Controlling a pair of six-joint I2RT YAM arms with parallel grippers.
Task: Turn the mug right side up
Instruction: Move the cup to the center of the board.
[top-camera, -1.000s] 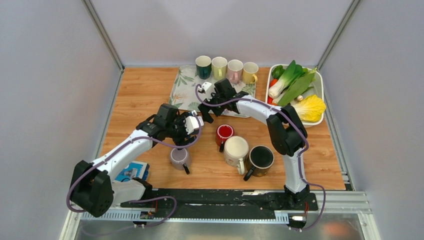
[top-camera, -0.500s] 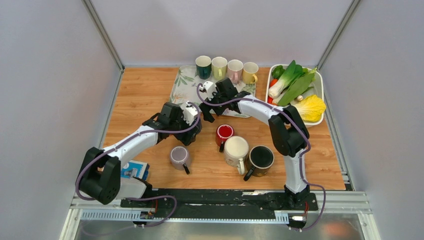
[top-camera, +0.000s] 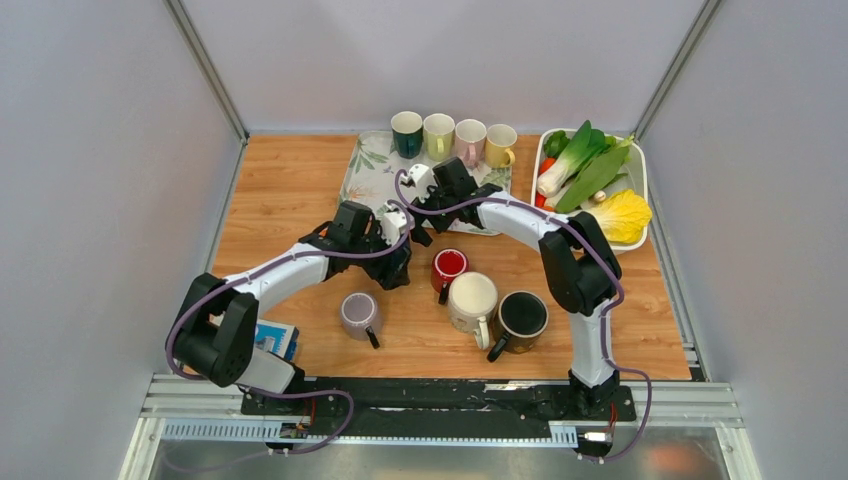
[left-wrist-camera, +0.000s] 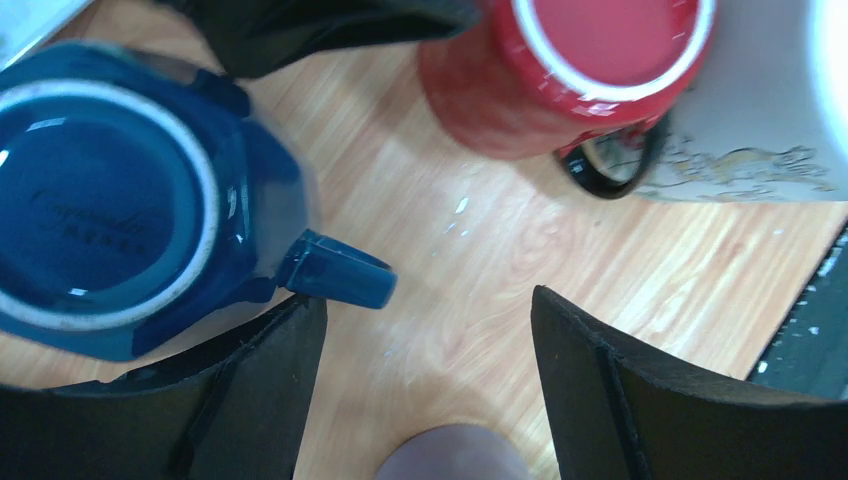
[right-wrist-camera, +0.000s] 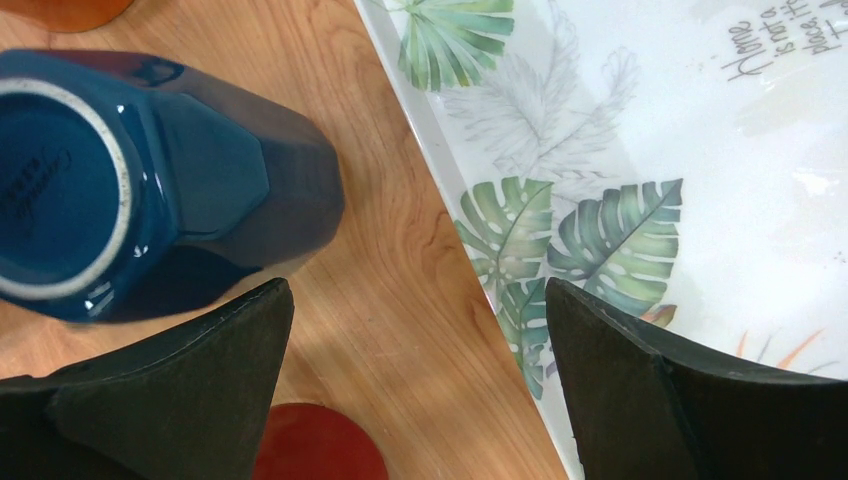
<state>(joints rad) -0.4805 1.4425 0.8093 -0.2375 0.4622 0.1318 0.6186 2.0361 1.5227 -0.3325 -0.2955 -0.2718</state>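
Note:
The mug is dark blue (left-wrist-camera: 110, 190) and stands upside down on the wood, its base ring facing up and its handle (left-wrist-camera: 335, 275) pointing right. My left gripper (left-wrist-camera: 430, 310) is open above bare wood just right of that handle, with its left finger close beside the mug. The right wrist view shows the same mug (right-wrist-camera: 130, 180) at the left, beyond my open right gripper (right-wrist-camera: 415, 290), which hangs over wood at the tray's edge. From above, both grippers (top-camera: 392, 268) (top-camera: 415, 228) crowd over the mug and hide it.
A red mug (top-camera: 449, 266), a cream mug (top-camera: 472, 298) and a black mug (top-camera: 521, 315) stand upside down to the right. A mauve mug (top-camera: 358, 313) stands near the front. A leaf-print tray (top-camera: 375, 175), several mugs on its back part and a vegetable bin (top-camera: 640, 165) fill the back.
My left arm has moved slightly right, close by the blue mug beside the red one. The right arm has hardly moved.

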